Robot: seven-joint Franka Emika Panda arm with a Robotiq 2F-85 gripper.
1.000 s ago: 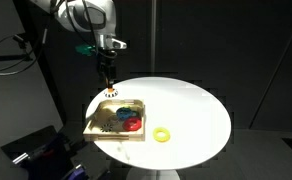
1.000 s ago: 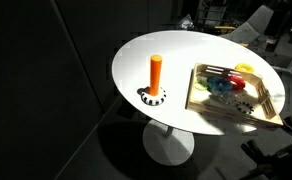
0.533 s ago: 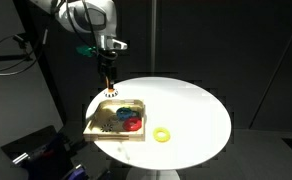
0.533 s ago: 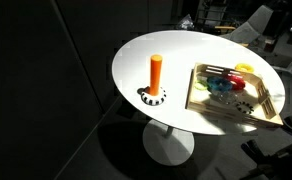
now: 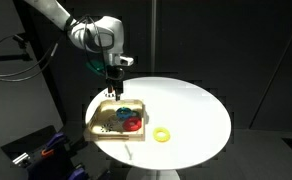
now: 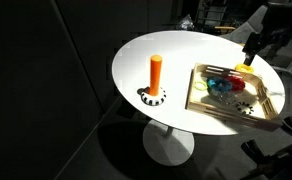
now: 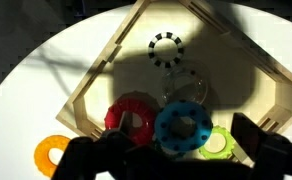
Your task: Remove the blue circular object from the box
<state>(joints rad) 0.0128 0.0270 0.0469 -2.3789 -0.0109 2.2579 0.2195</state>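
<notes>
**Blue ring waiting in the box, claw poised above**

The claw [image 5: 113,90] is hanging over the box [image 7: 89,88], its fingers spread wide and carrying nothing. The blue circular object [image 7: 182,126] is lying on the box floor, pressed up against the red ring [image 7: 133,117], with a green piece [image 7: 219,144] just beside it. The yellow ring [image 5: 163,134] is sitting outside on the white worktop [image 5: 191,105]. To my eye the removal is not yet started: coming down, gripping the blue ring and lifting it clear of the walls are all left.
</notes>
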